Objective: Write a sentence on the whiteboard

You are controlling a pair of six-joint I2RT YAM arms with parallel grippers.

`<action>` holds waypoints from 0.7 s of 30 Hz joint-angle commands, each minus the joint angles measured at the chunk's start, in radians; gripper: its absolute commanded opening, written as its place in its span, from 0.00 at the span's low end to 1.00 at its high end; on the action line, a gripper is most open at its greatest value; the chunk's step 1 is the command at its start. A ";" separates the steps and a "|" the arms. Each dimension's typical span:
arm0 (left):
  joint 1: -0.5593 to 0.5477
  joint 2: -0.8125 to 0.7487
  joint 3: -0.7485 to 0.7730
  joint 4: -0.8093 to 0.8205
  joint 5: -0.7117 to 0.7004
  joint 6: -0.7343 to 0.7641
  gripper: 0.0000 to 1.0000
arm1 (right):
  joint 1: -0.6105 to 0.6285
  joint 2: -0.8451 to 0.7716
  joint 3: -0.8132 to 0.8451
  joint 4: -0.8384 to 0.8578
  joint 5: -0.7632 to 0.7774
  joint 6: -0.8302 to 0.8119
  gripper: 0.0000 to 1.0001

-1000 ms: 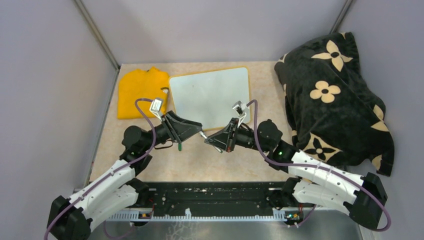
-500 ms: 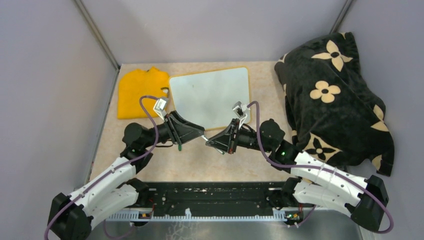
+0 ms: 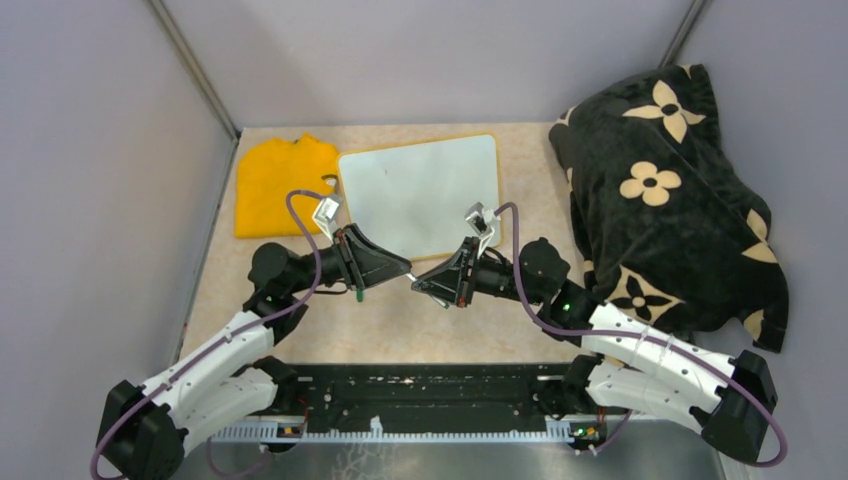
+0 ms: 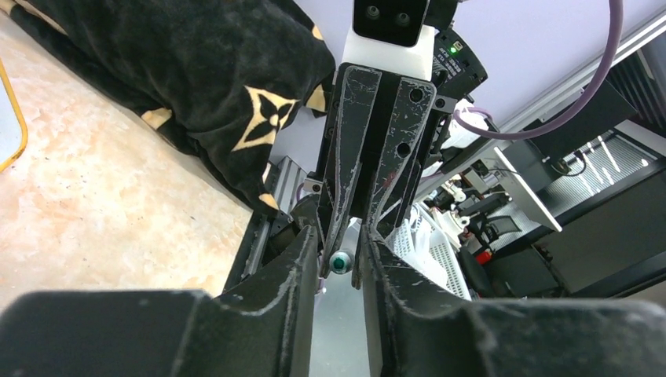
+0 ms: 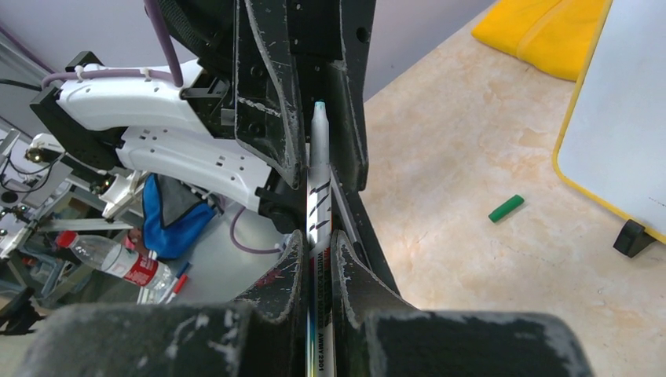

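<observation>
Marker in right pincer (cap off)

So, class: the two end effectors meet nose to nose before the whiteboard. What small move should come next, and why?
Probably the left end effector should close on the white-barrelled marker pen. The right end effector clamps its barrel, the left's open jaws straddle its bare tip end, and the yellow-framed glossy white whiteboard shows no writing yet.

Overhead, wrist views close, facing, sharing marker
</observation>
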 commanded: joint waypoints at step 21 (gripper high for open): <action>-0.003 -0.117 0.060 -0.054 -0.267 0.032 0.00 | 0.006 -0.113 0.069 0.021 0.253 -0.009 0.68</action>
